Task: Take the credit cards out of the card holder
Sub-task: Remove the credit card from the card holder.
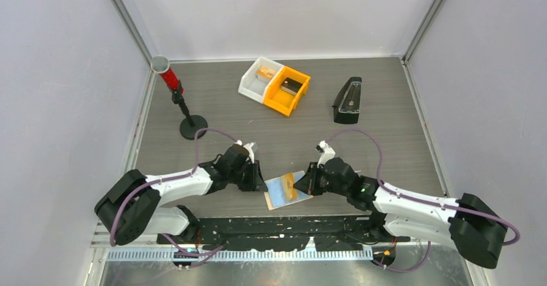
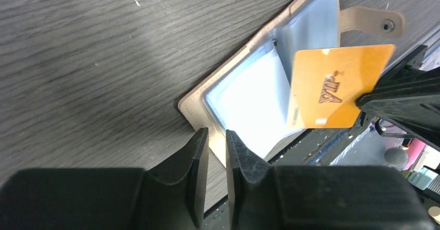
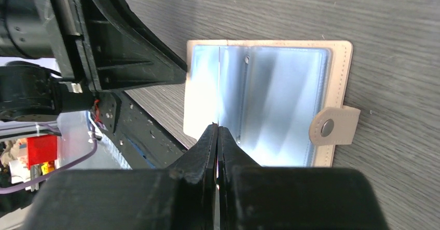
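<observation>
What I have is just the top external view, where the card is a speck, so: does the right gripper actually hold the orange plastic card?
Observer: Yes. The left wrist view shows the right gripper shut on the orange plastic card, which it holds by one end.
Operator: And what is the left gripper doing?
Observer: The left gripper is almost closed right at the rim of the flat tan card holder, which lies open. I cannot tell whether it is pinching that rim.
</observation>
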`<move>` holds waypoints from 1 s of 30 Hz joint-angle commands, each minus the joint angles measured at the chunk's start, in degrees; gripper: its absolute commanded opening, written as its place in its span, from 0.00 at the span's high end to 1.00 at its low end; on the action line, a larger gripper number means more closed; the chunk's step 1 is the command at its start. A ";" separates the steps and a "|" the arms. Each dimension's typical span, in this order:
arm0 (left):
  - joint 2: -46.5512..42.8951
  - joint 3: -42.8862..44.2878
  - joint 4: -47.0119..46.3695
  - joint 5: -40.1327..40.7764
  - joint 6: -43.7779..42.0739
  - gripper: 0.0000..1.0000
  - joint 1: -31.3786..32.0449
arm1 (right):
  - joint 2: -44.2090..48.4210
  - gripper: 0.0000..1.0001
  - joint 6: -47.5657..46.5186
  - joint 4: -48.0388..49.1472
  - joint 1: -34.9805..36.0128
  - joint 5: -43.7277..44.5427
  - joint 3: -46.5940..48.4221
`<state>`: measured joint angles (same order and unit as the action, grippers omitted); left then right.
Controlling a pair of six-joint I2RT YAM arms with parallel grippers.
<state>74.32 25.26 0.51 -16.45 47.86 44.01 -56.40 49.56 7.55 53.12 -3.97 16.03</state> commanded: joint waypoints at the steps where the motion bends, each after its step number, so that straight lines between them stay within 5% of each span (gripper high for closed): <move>1: -4.29 2.73 3.24 -0.58 -0.19 0.75 0.41 | 6.20 0.95 -1.36 -4.11 -0.62 2.10 0.57; 11: -15.86 6.05 6.41 -2.45 1.73 0.43 1.17 | 16.31 0.95 1.64 -4.70 -0.74 2.55 0.53; 22: -23.14 1.91 -7.28 -7.21 9.31 0.37 1.17 | 27.09 0.95 11.52 15.79 -0.74 1.73 -7.54; 30: -22.59 1.12 -12.67 -8.33 11.11 0.36 1.17 | 27.47 0.95 11.15 20.57 -0.74 0.27 -7.66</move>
<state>51.62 26.74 -5.30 -22.76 57.14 44.99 -28.73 59.55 20.95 52.64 -2.98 8.12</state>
